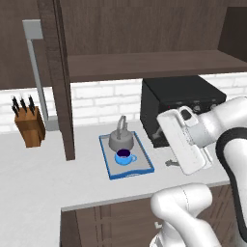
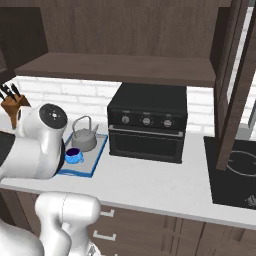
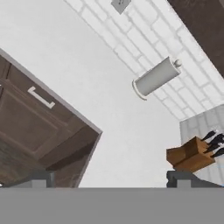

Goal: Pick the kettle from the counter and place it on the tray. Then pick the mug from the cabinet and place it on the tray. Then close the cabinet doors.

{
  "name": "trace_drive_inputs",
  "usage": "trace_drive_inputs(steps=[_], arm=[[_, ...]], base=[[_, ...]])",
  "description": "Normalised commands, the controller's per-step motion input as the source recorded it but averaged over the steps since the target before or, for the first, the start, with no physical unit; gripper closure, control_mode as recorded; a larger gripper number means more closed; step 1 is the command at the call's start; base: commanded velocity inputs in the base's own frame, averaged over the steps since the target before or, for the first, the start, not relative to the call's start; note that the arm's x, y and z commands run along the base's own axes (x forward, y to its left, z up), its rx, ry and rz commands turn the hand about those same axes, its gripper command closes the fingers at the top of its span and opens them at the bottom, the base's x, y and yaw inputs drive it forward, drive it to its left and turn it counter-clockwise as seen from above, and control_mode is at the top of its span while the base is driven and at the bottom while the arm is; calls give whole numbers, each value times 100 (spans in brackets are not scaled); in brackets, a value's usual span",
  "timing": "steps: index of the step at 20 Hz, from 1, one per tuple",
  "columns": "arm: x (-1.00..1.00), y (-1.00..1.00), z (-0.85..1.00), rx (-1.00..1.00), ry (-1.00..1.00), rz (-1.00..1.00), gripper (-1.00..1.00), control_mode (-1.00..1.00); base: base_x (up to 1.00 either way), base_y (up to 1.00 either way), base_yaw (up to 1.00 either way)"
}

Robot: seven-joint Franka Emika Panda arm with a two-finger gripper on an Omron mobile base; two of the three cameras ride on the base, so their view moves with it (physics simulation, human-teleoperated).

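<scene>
**Kettle and mug share the tray; cupboard stands open**

Left base view: a squat grey kettle [image 1: 120, 139] with a tall arched handle sits at the far end of the blue-rimmed tray [image 1: 145, 161] on the pale counter [image 1: 38, 178]; the bright-blue mug [image 1: 124, 157], dark inside, stands just in front of it. A brown cabinet door [image 1: 59, 77] hangs open at left beside a knife block [image 1: 30, 126].

Right base view: kettle [image 2: 84, 139] and mug [image 2: 73, 155] rest on the tray [image 2: 96, 157], left of a black oven [image 2: 147, 122]. No legible writing.

Hand view: the gripper [image 3: 109, 180] is spread wide and empty, over the counter [image 3: 65, 61], with a paper-towel roll [image 3: 155, 77] far off.
</scene>
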Motion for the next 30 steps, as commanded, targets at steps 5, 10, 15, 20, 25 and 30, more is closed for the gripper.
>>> trace_drive_inputs(steps=[5,10,15,20,25,30], arm=[[-34,13,36,1,-17,9,-100,-100],[-34,24,25,3,-29,15,-100,-100],[-27,55,27,0,-27,10,-100,-100],[-42,45,30,5,-11,9,-100,-100],[-34,76,21,0,0,7,-100,-100],[-31,68,25,1,-1,1,-100,-100]], base=[[0,0,0],[0,0,0],[0,0,0],[0,0,0],[0,0,0],[0,0,0]])
